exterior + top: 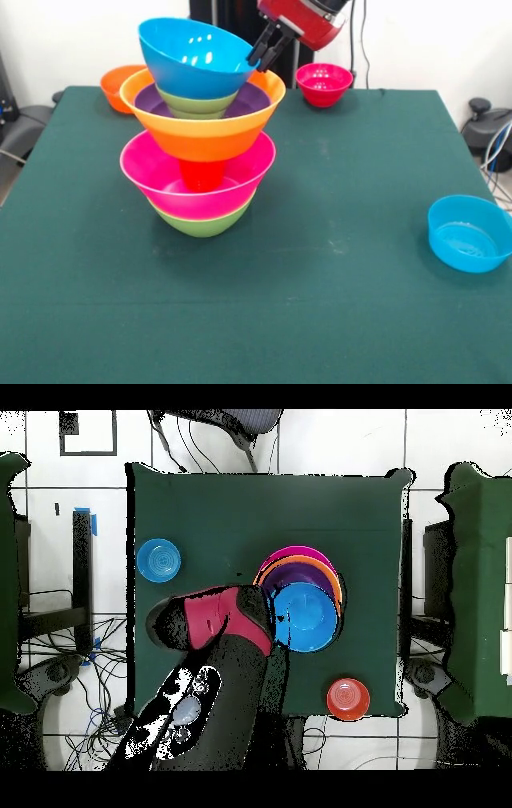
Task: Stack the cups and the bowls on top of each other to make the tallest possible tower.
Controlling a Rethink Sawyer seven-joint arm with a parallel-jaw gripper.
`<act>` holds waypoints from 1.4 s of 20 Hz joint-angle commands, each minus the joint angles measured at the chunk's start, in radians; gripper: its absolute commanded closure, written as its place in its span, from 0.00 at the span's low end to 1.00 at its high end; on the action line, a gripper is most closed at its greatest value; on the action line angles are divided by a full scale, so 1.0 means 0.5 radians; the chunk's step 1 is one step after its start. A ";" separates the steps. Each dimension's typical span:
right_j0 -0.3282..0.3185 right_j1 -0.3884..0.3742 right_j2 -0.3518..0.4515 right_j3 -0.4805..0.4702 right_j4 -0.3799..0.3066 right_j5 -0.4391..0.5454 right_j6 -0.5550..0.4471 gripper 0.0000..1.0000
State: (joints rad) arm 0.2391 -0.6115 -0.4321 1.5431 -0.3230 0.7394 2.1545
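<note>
Gripper (264, 54), fingers pinching the tilted blue bowl's (196, 58) rim, is seating it atop the tower (200, 152); levelling precedes release.

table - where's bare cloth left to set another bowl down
Bare green table: the wide stretch between the tower and the loose blue bowl, plus all the near edge. Crowded: far edge, with orange bowl, red bowl and gripper.

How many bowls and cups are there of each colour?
Blue bowls: 2, one topping the tower, one alone
Green bowls: 2
Orange bowls: 2
Purple bowl: 1
Pink bowl: 1
Red bowl: 1
Orange-red cup: 1
Total: 10
</note>
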 commanded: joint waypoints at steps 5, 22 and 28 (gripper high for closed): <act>0.035 0.066 0.158 0.013 -0.006 -0.001 0.156 1.00; -0.010 -0.126 0.183 0.043 -0.012 0.177 -0.073 1.00; -0.024 -0.172 0.199 0.028 -0.017 0.232 -0.120 1.00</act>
State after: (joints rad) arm 0.2454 -0.6814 -0.4321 1.5435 -0.3230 0.7492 2.1545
